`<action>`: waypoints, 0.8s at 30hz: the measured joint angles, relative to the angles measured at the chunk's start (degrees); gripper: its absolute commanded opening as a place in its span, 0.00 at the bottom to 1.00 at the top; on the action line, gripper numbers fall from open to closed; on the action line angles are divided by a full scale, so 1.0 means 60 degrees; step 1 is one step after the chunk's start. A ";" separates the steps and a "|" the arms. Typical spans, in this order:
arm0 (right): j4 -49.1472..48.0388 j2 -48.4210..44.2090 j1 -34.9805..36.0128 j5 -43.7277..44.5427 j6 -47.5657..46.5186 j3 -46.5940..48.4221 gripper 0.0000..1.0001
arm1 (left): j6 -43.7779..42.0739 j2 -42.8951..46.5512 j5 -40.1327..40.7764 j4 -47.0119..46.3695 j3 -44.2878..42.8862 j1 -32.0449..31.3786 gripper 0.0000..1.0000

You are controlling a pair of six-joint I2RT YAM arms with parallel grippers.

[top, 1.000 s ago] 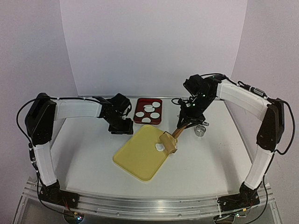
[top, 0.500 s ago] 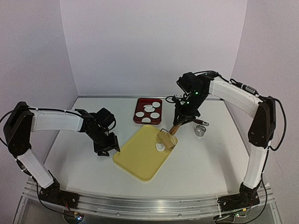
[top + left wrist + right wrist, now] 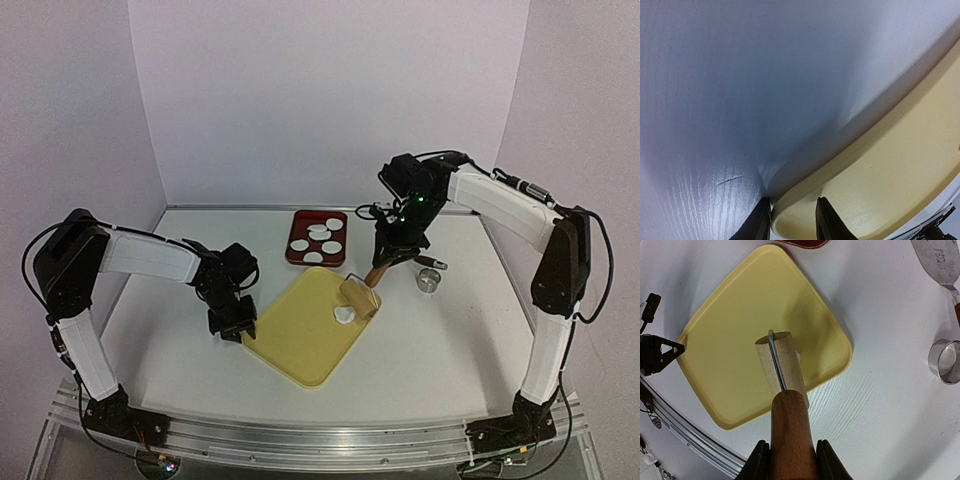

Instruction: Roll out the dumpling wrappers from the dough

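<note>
Taking the board as reference, I see the left gripper open around its left corner rim, one finger on each side. The right gripper grips the roller by its handle. The dough lies just beside the roller near the board's right corner, well apart from the left fingers. The wrappers lie beyond the board.

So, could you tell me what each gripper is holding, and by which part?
Right gripper: wooden rolling pin, by its brown handle. Left gripper: nothing yet, open around the yellow plastic board's corner rim.
</note>
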State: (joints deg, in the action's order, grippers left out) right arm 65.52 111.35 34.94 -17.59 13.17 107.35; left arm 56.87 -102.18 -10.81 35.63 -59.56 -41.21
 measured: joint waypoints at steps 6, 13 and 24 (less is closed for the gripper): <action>0.0004 -0.0004 0.0018 0.0185 0.0033 -0.0011 0.00 | -0.0468 -0.0180 0.0320 0.0343 -0.0221 0.0000 0.01; 0.0000 -0.0004 0.0018 0.0185 0.0186 -0.0070 0.00 | -0.2155 -0.1099 0.1100 0.0837 -0.1706 -0.0095 0.00; 0.0021 -0.0174 0.0018 0.0017 0.0539 -0.0257 0.00 | -0.6427 -0.2089 0.1990 0.0500 -0.3254 -0.0012 0.00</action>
State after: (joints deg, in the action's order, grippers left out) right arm 65.64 110.31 35.05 -17.49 16.40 105.81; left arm 18.30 -114.72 1.12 38.63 -79.08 -41.28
